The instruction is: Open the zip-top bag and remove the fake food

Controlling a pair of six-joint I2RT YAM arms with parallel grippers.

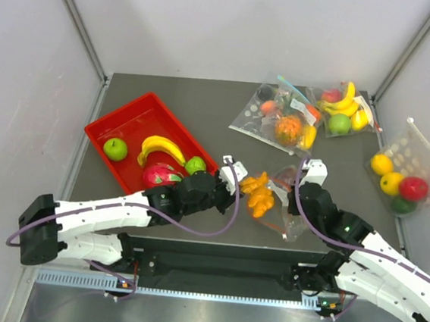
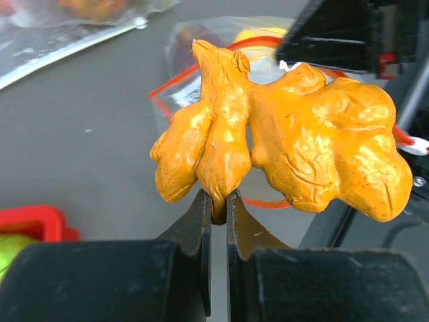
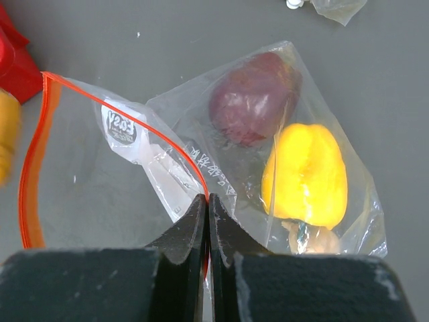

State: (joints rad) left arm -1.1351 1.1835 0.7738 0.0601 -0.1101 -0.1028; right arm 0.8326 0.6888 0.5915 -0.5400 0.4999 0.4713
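The zip-top bag lies open at the table's front middle, also in the top view. Its orange-red zip strip curves wide open. My right gripper is shut on the bag's mouth edge. Inside are a yellow piece, a dark purple piece and a small beige one. My left gripper is shut on a lumpy orange piece, held just left of the bag's mouth in the top view.
A red tray at the left holds two green apples, a banana and a pink dragon fruit. Three other filled bags lie at the back right and right edge.
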